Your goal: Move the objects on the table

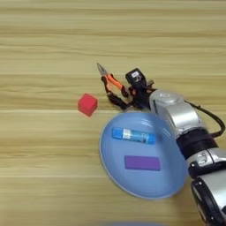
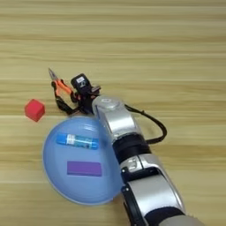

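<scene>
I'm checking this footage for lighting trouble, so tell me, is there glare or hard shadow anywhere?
Left eye view: soft, even light, a bright sheen on the silver forearm, only a thin shadow beside the red cube. Right eye view: the same sheen, and the plate shows no glare.

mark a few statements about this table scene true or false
1. The blue tube lies inside the plate. True.
2. The red cube sits on the plate. False: it rests on the table, left of the plate.
3. The purple block lies nearer the camera than the tube. True.
4. The pliers lie in the plate. False: they are on the table just beyond its rim, by the pincer.
</scene>
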`<state>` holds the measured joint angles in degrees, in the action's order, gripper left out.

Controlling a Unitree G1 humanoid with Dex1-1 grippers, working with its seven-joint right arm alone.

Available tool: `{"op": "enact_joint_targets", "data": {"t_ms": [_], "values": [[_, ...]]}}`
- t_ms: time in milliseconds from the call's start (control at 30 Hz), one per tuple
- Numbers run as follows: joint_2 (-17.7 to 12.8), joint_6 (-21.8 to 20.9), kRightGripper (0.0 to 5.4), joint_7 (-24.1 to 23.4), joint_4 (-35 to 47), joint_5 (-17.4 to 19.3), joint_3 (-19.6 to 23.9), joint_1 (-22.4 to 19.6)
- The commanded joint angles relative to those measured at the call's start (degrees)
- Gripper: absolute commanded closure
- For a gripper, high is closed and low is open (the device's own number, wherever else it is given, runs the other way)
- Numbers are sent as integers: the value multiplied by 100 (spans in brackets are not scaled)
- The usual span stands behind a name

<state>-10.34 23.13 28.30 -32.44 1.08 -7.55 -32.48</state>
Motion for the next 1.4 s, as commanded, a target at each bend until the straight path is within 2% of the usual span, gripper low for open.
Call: {"op": "enact_joint_targets", "data": {"t_ms": [33, 333, 800, 1067, 1267, 1400], "values": [[22, -252, 4, 5, 62, -15, 45, -671], [110, -590, 4, -70, -753, -243, 6, -956], [211, -1045, 185, -112, -1907, -339, 35, -1309], [208, -1143, 193, -95, -2108, -334, 67, -1354], [149, -1135, 194, -56, -1682, -212, 204, -1324], [29, -744, 195, 125, -395, -60, 295, -1099]]}}
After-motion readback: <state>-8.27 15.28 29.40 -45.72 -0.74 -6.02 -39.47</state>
